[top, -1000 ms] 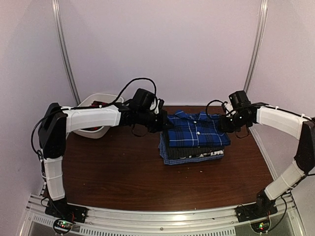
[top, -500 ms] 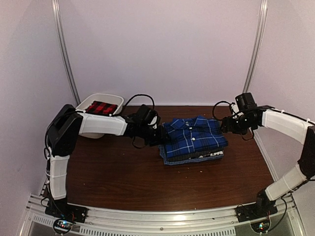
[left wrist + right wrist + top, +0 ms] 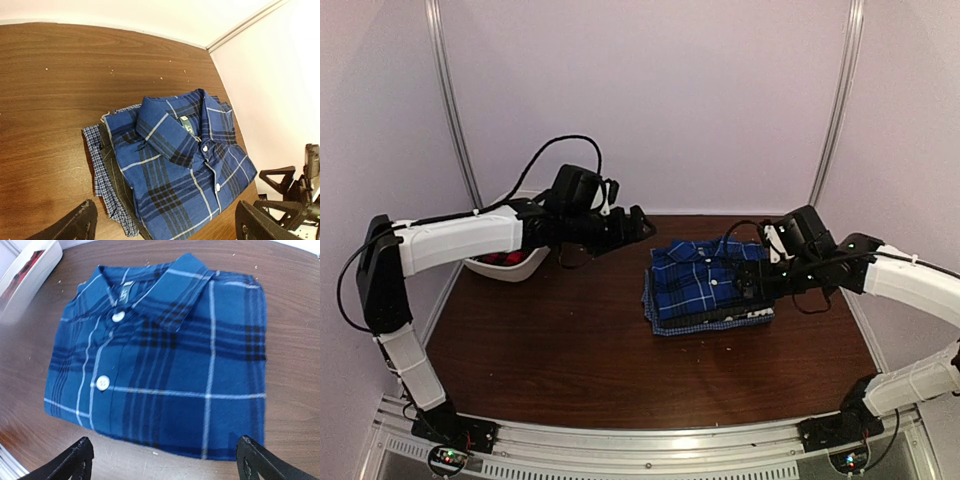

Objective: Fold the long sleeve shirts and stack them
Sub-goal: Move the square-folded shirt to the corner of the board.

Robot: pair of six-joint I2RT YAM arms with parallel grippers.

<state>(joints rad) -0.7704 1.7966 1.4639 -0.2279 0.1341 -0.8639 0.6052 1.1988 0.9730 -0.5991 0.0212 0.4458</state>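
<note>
Inside collar (image 3: pixel 167 292) of blue plaid shirt (image 3: pixel 165 375): neck label (image 3: pixel 124 291), writing unreadable.

The left white-and-black robot arm (image 3: pixel 460 238) rises from the near left corner of the brown wooden table (image 3: pixel 570 340). It bends at the elbow and stretches rightward, held high, toward the far edge. Its black two-finger left gripper (image 3: pixel 638 222) has its jaws spread wide. The right white-and-black robot arm (image 3: pixel 910 280) reaches leftward from the right edge, lower down. Its black right gripper (image 3: pixel 750 283) is likewise wide apart.
</note>
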